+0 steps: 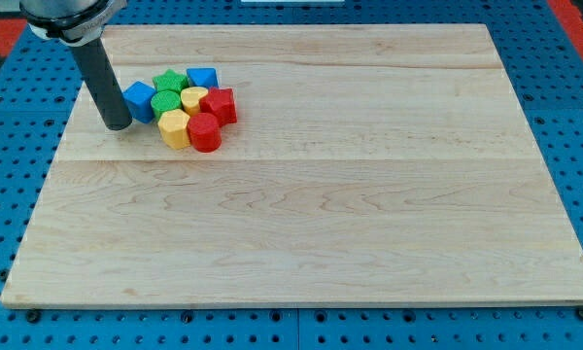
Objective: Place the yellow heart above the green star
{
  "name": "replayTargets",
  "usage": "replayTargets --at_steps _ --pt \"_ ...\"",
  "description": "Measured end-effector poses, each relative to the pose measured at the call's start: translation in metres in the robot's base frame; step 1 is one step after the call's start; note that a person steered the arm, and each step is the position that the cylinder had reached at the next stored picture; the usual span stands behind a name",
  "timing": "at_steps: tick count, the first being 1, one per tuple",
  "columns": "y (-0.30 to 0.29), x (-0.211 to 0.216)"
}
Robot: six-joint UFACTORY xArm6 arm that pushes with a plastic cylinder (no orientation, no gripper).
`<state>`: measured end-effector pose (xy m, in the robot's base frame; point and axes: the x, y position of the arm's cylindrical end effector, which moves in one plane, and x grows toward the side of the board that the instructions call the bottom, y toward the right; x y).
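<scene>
The blocks sit packed together at the upper left of the wooden board (311, 194). The green star (170, 81) is at the cluster's top. The yellow heart (194, 99) lies just below and right of it, touching it. My tip (118, 124) stands on the board at the cluster's left, right beside the blue cube (139, 100), touching or nearly touching it.
Also in the cluster are a green round block (165, 102), a blue block (203, 78) at the top right, a red star-like block (220, 105), a red cylinder (204, 132) and a yellow hexagon (175, 127). Blue pegboard surrounds the board.
</scene>
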<state>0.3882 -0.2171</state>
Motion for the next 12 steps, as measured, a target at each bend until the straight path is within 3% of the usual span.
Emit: replayTargets --at_steps 6,7,8,10,12 --pt "0.009 0.008" --pt "0.083 0.002" --pt "0.107 -0.023" --pt "0.074 -0.036" --pt "0.080 -0.054"
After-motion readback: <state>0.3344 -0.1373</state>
